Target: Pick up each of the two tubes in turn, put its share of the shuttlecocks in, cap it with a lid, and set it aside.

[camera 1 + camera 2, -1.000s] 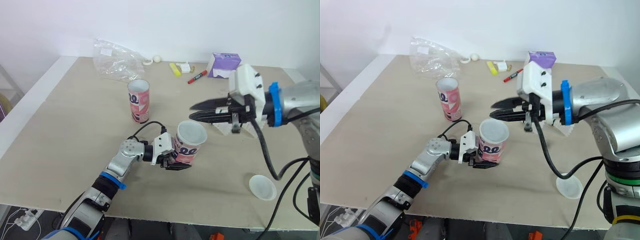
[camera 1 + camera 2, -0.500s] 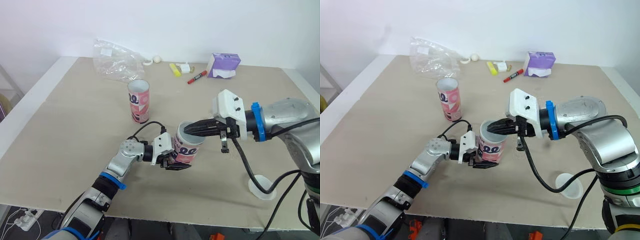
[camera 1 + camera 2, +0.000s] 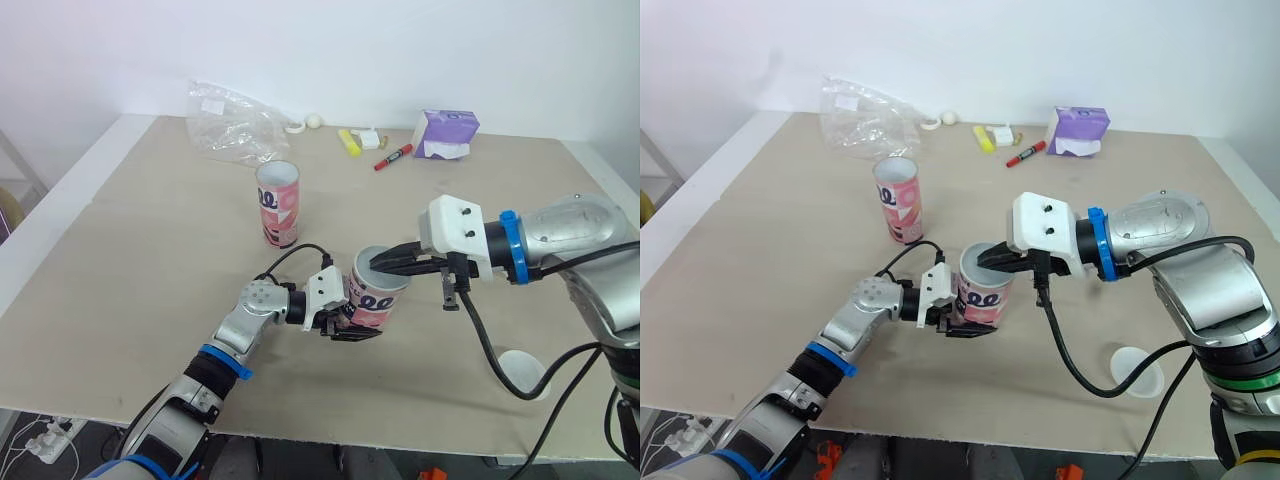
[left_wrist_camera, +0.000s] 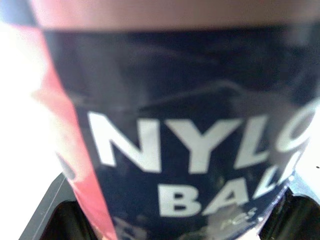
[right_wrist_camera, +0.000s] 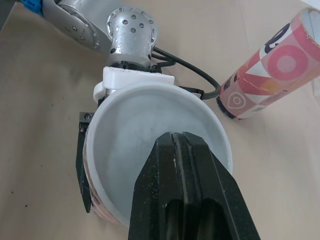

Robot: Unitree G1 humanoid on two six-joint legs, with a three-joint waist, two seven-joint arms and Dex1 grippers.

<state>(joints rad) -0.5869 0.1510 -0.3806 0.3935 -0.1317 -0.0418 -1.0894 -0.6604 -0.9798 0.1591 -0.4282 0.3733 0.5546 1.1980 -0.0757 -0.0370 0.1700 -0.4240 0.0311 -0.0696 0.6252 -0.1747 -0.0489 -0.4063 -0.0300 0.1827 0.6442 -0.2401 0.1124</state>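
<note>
Left gripper (image 3: 345, 322) is clamped round the tube (image 3: 375, 300), upright near the table's (image 3: 150, 250) front middle, and the right gripper (image 3: 378, 262), fingers pinched together and empty, pokes into its open mouth (image 5: 150, 150), so I'd guess a straight-down press comes next.

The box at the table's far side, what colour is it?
The box is purple; the left eye view shows it best.

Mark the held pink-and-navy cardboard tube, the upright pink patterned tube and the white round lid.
Held pink-and-navy cardboard tube (image 3: 380, 295): left eye view, printed side wall.
Upright pink patterned tube (image 3: 279, 210): left eye view, mid-body.
White round lid (image 3: 1140, 368): right eye view, centre.
</note>
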